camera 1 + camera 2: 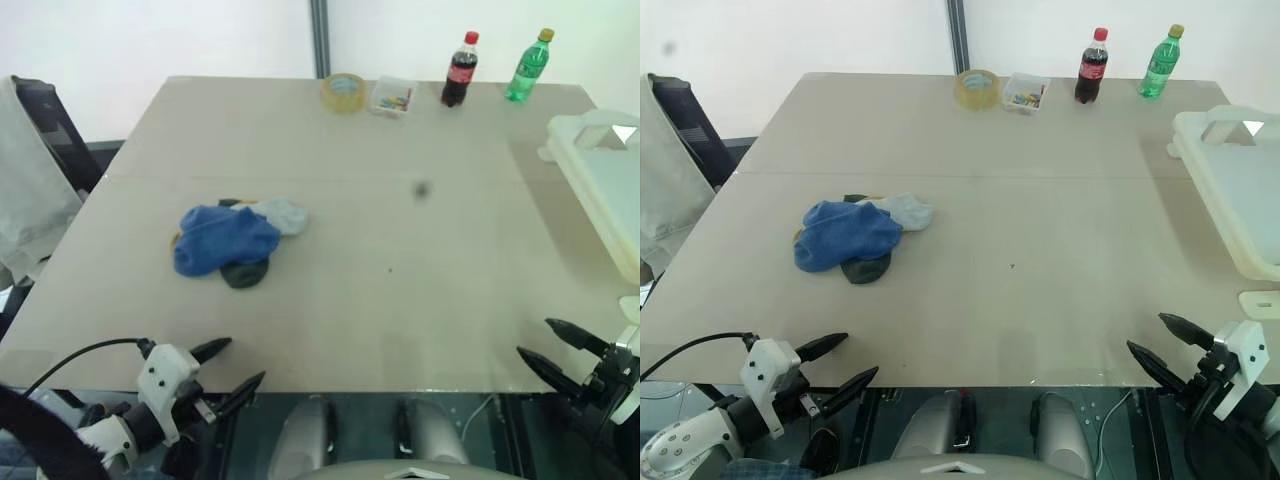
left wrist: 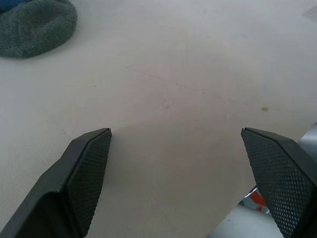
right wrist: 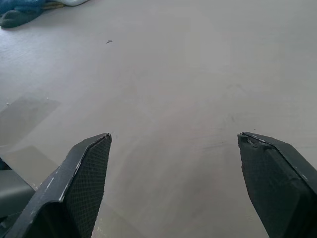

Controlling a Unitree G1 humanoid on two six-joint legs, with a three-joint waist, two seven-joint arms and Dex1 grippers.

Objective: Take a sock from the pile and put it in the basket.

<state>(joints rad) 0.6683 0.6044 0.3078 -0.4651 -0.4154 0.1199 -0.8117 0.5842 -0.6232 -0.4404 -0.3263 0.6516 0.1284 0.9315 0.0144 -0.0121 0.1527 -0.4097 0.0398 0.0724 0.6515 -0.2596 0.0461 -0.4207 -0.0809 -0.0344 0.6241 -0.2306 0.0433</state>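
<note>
The pile point(image 1: 235, 242) lies left of the table's middle. On top is the royal-blue sock point(image 1: 222, 238), with a light grey sock point(image 1: 284, 214) behind it and a dark green one point(image 1: 245, 273) at its front. The white basket point(image 1: 605, 185) stands at the table's right edge, cut off by the picture. My left gripper point(image 1: 228, 365) hangs open over the near left edge, well short of the pile. At the near right corner my right gripper point(image 1: 545, 345) is open too, with nothing between its fingers. The green sock point(image 2: 37, 25) lies ahead of the left fingers.
Along the table's far edge stand a roll of tape point(image 1: 344, 92), a small clear box of coloured bits point(image 1: 392, 97), a cola bottle point(image 1: 460, 69) and a green bottle point(image 1: 527, 66). A chair with a pale cloth point(image 1: 30, 180) is at the left.
</note>
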